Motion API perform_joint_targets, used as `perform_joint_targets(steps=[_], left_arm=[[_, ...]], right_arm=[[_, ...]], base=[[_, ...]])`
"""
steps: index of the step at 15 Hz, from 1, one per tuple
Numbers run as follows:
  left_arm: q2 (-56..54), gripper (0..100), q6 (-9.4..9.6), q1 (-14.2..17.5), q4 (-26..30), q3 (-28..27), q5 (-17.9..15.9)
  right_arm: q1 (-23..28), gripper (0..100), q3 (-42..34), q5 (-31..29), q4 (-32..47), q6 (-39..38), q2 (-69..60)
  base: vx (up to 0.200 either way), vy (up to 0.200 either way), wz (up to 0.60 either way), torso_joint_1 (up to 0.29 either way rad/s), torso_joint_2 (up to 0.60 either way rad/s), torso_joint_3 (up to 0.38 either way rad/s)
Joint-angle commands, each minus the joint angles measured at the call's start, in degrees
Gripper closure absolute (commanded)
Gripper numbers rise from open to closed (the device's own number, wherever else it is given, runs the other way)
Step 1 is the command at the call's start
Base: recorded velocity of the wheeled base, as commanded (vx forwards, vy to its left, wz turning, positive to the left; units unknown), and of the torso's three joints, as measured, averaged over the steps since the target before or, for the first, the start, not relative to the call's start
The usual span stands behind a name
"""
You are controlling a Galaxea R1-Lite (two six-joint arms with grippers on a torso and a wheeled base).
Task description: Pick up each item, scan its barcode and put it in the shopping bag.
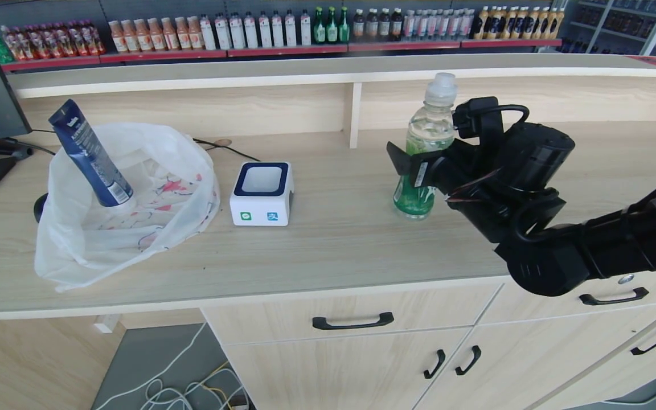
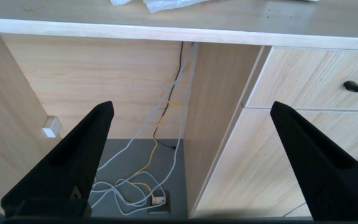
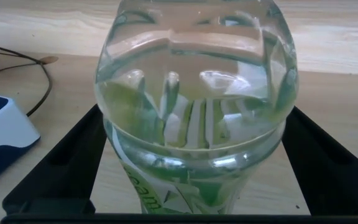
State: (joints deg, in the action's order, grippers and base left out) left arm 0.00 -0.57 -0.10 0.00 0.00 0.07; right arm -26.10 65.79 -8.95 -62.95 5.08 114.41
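The right hand (image 1: 419, 165) is open around the bottle (image 1: 427, 136), one finger on each side of its middle. The bottle stands upright on the counter (image 1: 333, 245), right of centre, long axis vertical and cap up, with its green label on the lower half; where the barcode sits cannot be made out. The scanner (image 1: 262, 193) lies to the left of the bottle, well apart from it, its window facing up, so the bottle will probably have to travel left and tip over for the label to meet that window. Farther left, the bag (image 1: 151, 228) lies open-mouthed on the counter with a blue tube (image 1: 90, 154) leaning inside it. The left hand (image 2: 191, 106) is held out in front of the counter edge, fingers wide apart and holding nothing, so the right arm is the nearer one.
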Motion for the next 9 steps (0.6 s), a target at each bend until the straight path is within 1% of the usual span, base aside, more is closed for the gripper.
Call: perform_joint_targets(steps=[1, 7, 8, 9], left_arm=[[0.0, 0, -0.04, 0.0, 0.0, 0.0, 0.0], [0.0, 0, -0.04, 0.0, 0.0, 0.0, 0.0], [0.0, 0, -0.04, -0.1, 0.0, 0.0, 0.0], [0.0, 0, -0.04, 0.0, 0.0, 0.0, 0.0]], right_arm=[[0.0, 0, 1.1, 0.0, 0.0, 0.0, 0.6], [-0.1, 0, 1.8, 0.0, 0.0, 0.1, 1.1], [-0.1, 100, 1.8, 0.0, 0.0, 0.1, 1.1], [-0.1, 100, 1.8, 0.0, 0.0, 0.1, 1.0]], base=[[0.000, 0.000, 0.00, 0.000, 0.00, 0.000], [0.000, 0.000, 0.00, 0.000, 0.00, 0.000], [0.000, 0.000, 0.00, 0.000, 0.00, 0.000], [0.000, 0.000, 0.00, 0.000, 0.00, 0.000]])
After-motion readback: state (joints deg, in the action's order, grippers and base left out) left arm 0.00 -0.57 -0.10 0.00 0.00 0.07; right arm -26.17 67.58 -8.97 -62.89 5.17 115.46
